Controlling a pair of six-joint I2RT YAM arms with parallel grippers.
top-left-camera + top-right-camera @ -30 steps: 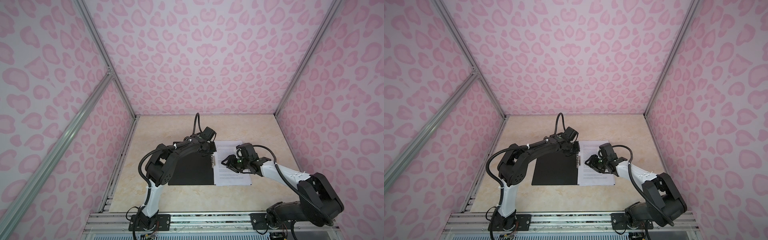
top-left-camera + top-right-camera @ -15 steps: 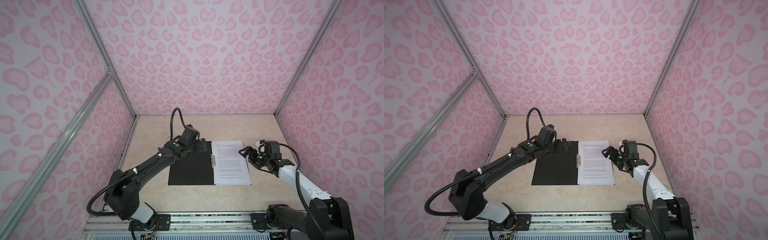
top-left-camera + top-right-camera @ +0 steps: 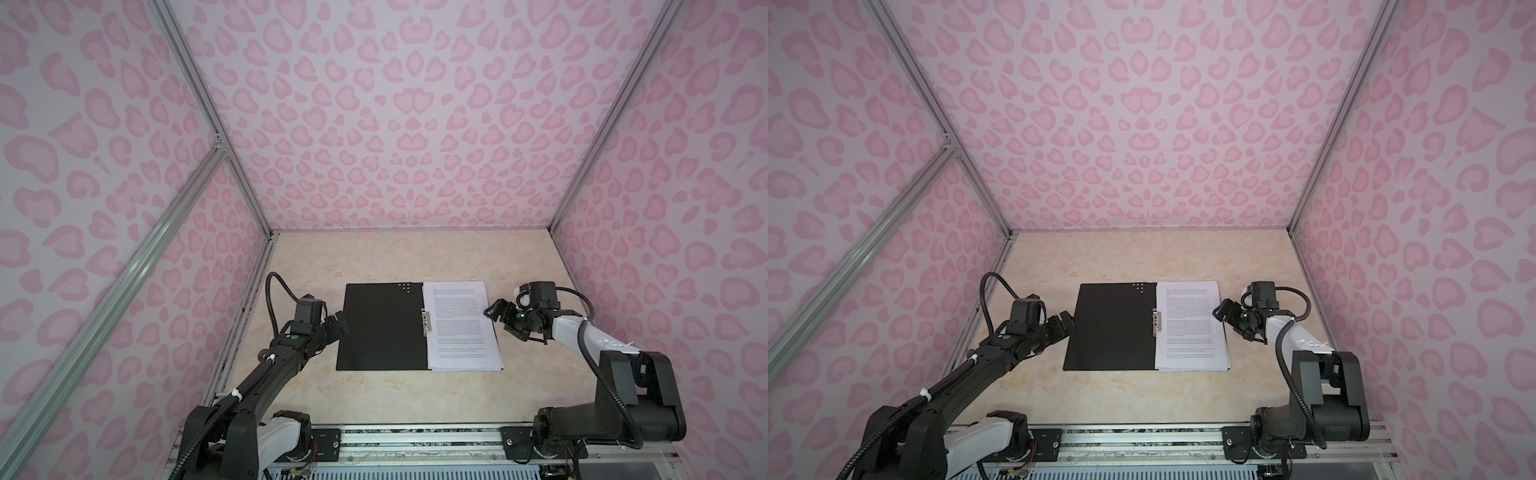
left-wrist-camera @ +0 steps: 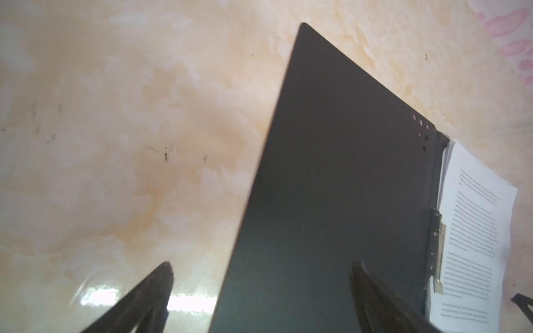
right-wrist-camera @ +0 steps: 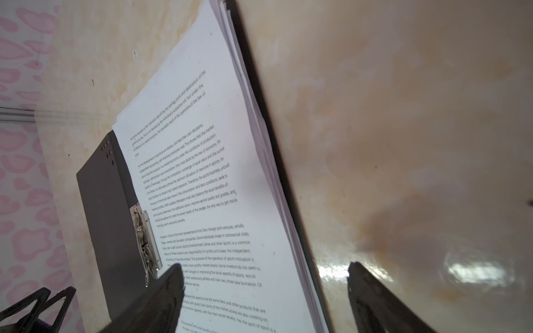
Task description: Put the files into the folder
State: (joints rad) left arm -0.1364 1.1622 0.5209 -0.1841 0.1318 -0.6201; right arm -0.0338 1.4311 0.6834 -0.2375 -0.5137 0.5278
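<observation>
- Arms have changed most since a second ago. Both grippers were crowded over the metal clip (image 3: 426,322) at the spine. Now the left gripper (image 3: 341,325) sits at the folder's (image 3: 382,328) outer left edge and the right gripper (image 3: 495,318) just beside the files' (image 3: 461,328) right edge.
- Folder lies open, black inside up, mid-table (image 3: 395,257); files rest on its right half against the clip, as before.
- Both grippers' fingers stand apart, and I see nothing held.
- Left wrist view shows me the cover's edge running between its fingers (image 4: 164,274).
- Right wrist view alone reveals several sheets, edges slightly fanned, over the black cover.
</observation>
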